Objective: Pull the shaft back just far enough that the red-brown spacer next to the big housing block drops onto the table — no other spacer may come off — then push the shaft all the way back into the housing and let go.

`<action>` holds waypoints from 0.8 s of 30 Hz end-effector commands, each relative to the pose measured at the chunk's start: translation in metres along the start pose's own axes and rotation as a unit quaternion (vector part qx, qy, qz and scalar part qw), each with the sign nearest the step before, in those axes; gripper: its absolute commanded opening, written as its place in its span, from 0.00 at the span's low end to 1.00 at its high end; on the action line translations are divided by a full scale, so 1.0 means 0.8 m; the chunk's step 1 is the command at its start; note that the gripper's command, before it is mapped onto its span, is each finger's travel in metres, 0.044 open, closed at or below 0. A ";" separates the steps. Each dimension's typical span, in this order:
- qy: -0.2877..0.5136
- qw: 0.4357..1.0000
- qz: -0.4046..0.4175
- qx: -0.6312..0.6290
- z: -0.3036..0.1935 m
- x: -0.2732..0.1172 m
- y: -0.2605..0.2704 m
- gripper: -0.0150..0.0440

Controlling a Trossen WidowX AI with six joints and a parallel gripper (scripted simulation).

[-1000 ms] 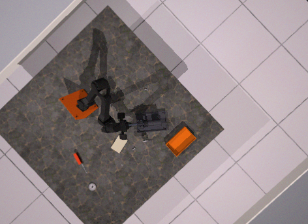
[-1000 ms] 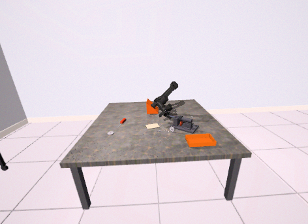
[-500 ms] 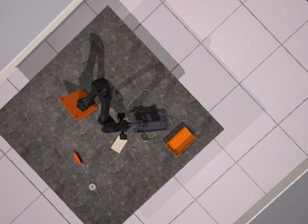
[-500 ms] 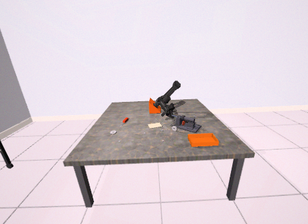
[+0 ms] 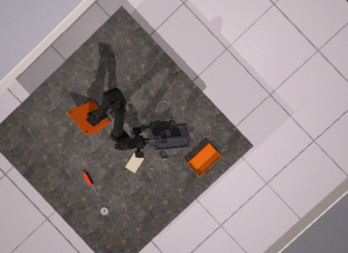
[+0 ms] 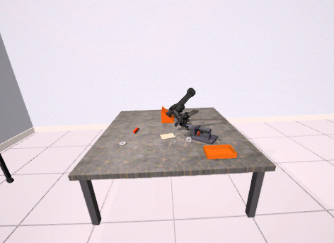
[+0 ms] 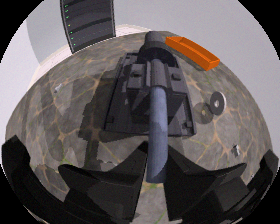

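Note:
My gripper (image 5: 144,141) (image 6: 185,125) (image 7: 153,145) is shut on the blue-grey shaft (image 5: 151,141) (image 7: 158,117), near its outer end. The shaft runs from the fingers into the dark fixture (image 5: 183,142) (image 6: 210,139) (image 7: 113,120). The housing (image 6: 205,130) is the dark, rounded part at the fixture's far end. A small red-brown spacer (image 6: 198,133) shows in the exterior view between the fixture's near block and the housing, low beside the dark parts. Whether it is still around the shaft cannot be told. In the wrist view the blocks hide the spacers.
A grey ring (image 5: 163,153) (image 6: 188,139) (image 7: 218,103) stands beside the fixture. An orange tray (image 5: 205,158) (image 6: 220,152) (image 7: 196,52) lies beyond it. A cream card (image 5: 134,163) (image 6: 168,136), a red screwdriver (image 5: 88,179) (image 6: 135,130), a pale disc (image 5: 104,211) (image 6: 122,143) and small metal parts lie around.

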State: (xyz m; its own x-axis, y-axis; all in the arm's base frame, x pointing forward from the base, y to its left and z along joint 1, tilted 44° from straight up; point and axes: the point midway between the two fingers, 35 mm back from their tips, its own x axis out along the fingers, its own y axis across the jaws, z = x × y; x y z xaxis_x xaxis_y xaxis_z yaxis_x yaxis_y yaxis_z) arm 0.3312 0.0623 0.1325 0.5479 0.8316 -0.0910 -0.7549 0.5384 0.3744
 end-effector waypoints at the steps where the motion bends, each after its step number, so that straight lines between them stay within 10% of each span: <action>1: -0.001 1.000 0.000 -0.006 0.004 0.003 0.000 0.25; 24: -0.001 1.000 0.000 -0.006 0.006 0.006 0.001 0.25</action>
State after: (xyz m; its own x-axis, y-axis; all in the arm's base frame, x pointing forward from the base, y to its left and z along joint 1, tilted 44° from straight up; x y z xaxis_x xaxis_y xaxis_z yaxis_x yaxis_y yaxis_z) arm 0.3314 0.0623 0.1327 0.5495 0.8305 -0.0914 -0.7540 0.5400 0.3739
